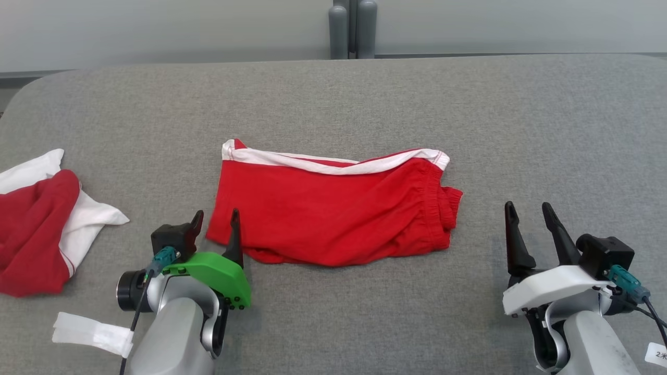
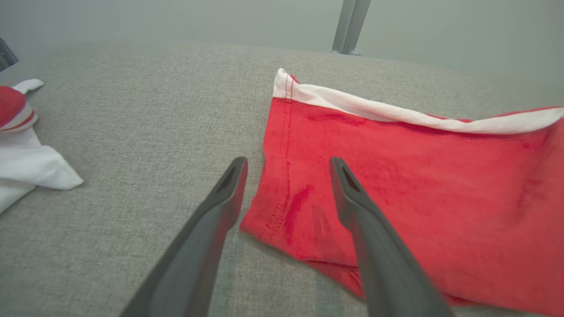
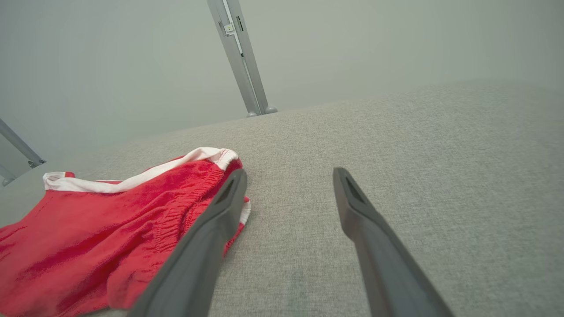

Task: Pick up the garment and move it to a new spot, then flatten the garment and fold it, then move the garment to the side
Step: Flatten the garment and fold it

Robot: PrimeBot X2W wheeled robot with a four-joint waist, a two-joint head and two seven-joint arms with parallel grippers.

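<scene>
The garment (image 1: 333, 203) is a pair of red shorts with a white band, folded over and lying flat in the middle of the grey cloth table (image 1: 333, 99). My left gripper (image 1: 216, 216) hovers open at its near left corner, fingers spread over the hem (image 2: 282, 211), holding nothing. To the right of the garment's elastic waist (image 3: 194, 207), my right gripper (image 1: 527, 207) stands open and apart from the cloth. In the right wrist view its left finger (image 3: 220, 211) overlaps the waist edge.
A second red and white garment (image 1: 41, 229) lies crumpled at the table's left edge (image 2: 22, 145). A white tag (image 1: 94, 333) hangs from my left forearm. A grey post (image 1: 353, 28) stands behind the table's far edge.
</scene>
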